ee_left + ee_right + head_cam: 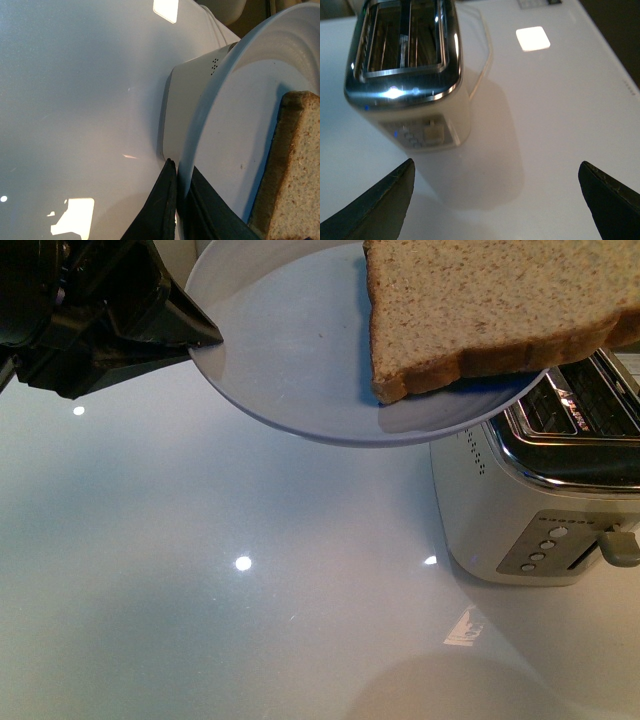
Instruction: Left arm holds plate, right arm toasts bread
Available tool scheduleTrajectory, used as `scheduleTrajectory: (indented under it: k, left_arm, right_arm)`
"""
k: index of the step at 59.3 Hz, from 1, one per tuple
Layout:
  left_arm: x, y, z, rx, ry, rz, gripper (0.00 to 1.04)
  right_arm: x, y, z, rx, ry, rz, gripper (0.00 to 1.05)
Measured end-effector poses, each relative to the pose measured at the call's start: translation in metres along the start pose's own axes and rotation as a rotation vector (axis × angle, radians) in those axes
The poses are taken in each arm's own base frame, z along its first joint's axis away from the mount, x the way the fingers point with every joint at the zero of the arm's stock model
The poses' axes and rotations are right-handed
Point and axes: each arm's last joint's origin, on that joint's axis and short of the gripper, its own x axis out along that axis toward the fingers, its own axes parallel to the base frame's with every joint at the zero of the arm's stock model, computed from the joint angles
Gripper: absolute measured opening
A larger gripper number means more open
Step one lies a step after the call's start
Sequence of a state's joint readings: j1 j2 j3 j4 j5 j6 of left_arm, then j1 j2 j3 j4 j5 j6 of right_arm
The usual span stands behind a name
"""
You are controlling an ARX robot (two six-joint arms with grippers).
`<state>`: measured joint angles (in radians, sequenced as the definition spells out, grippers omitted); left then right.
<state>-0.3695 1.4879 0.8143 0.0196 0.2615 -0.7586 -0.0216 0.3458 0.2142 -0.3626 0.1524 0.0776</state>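
My left gripper (205,338) is shut on the left rim of the pale blue-grey plate (290,350), held up above the white table. A slice of speckled brown bread (490,305) lies on the plate's right half, its crust edge overhanging the rim above the toaster. In the left wrist view the gripper (180,175) pinches the plate (235,130) rim between both fingers, with the bread (295,175) beside them. My right gripper (496,175) is open over the table, nothing between its fingers; it does not show in the front view.
A cream and chrome toaster (545,490) stands at the right, partly under the plate, its lever (620,545) at the front. From the right wrist its two slots (402,35) show, and a cord (487,50) runs behind it on the white table (200,590).
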Motion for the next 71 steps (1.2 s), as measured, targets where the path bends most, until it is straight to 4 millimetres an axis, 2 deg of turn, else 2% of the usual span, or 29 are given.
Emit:
scheduleTrajectory:
  k: [10, 13, 19, 27, 34, 53, 60, 71]
  left_arm:
    - [0.000, 0.000, 0.000, 0.000, 0.002, -0.002, 0.03]
    - [0.000, 0.000, 0.000, 0.000, 0.000, -0.001, 0.03]
    - [0.000, 0.000, 0.000, -0.002, 0.002, -0.002, 0.03]
    - [0.000, 0.000, 0.000, -0.003, 0.001, -0.002, 0.03]
    - [0.000, 0.000, 0.000, -0.003, 0.001, -0.002, 0.03]
    - [0.000, 0.000, 0.000, -0.003, 0.001, -0.002, 0.03]
    - [0.000, 0.000, 0.000, -0.003, 0.001, -0.001, 0.03]
    - [0.000, 0.000, 0.000, -0.003, 0.001, -0.001, 0.03]
  right_arm:
    - [0.004, 0.011, 0.047, 0.193, -0.106, 0.007, 0.96]
    - [0.007, 0.022, 0.062, 0.271, -0.135, 0.050, 0.96]
    - [0.017, 0.059, 0.085, 0.453, -0.171, 0.200, 0.96]
    - [0.036, 0.100, 0.087, 0.538, -0.106, 0.298, 0.96]
    - [0.046, 0.120, 0.082, 0.554, -0.054, 0.315, 0.96]
    - [0.054, 0.132, 0.082, 0.606, -0.010, 0.329, 0.96]
    - [0.057, 0.137, 0.081, 0.610, 0.006, 0.329, 0.80]
    - [0.057, 0.141, 0.084, 0.620, 0.013, 0.347, 0.45]
